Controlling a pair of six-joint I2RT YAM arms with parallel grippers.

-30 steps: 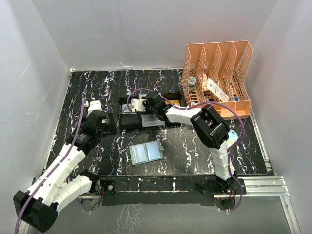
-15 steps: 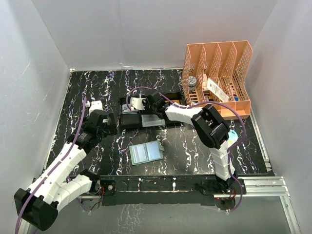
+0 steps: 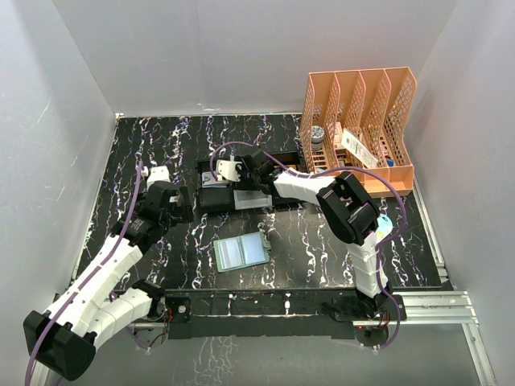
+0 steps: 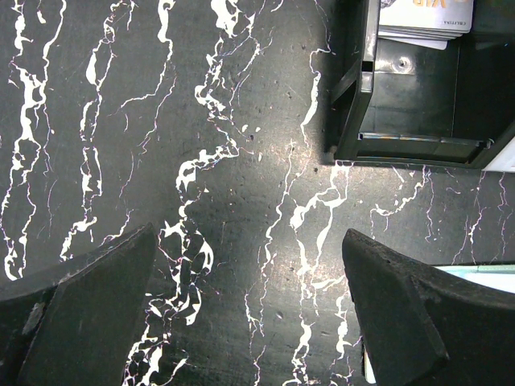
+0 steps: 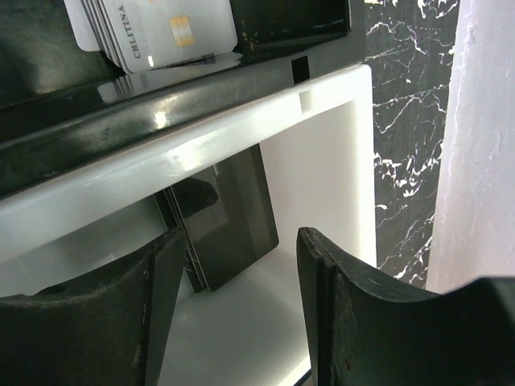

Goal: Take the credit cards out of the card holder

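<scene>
The card holder (image 3: 241, 252) lies open and flat on the table near the front, its pale blue-green inside facing up. One edge of the card holder (image 4: 483, 272) shows beside my left gripper (image 4: 249, 301), which is open over bare table. In the top view the left gripper (image 3: 183, 207) sits left of the trays. My right gripper (image 5: 241, 310) is open over the white tray (image 5: 338, 161). Dark credit cards (image 5: 229, 213) lie flat in that tray, just ahead of the fingertips and untouched. Seen from above, the right gripper (image 3: 244, 183) hangs over the white tray (image 3: 251, 199).
A black tray (image 4: 418, 96) holds a stack of light cards (image 5: 153, 32) next to the white tray. An orange file organiser (image 3: 358, 129) stands at the back right. White walls enclose the black marbled table (image 3: 161, 145).
The right wrist has shifted slightly toward the far side above the trays. The left arm and the card holder have not moved.
</scene>
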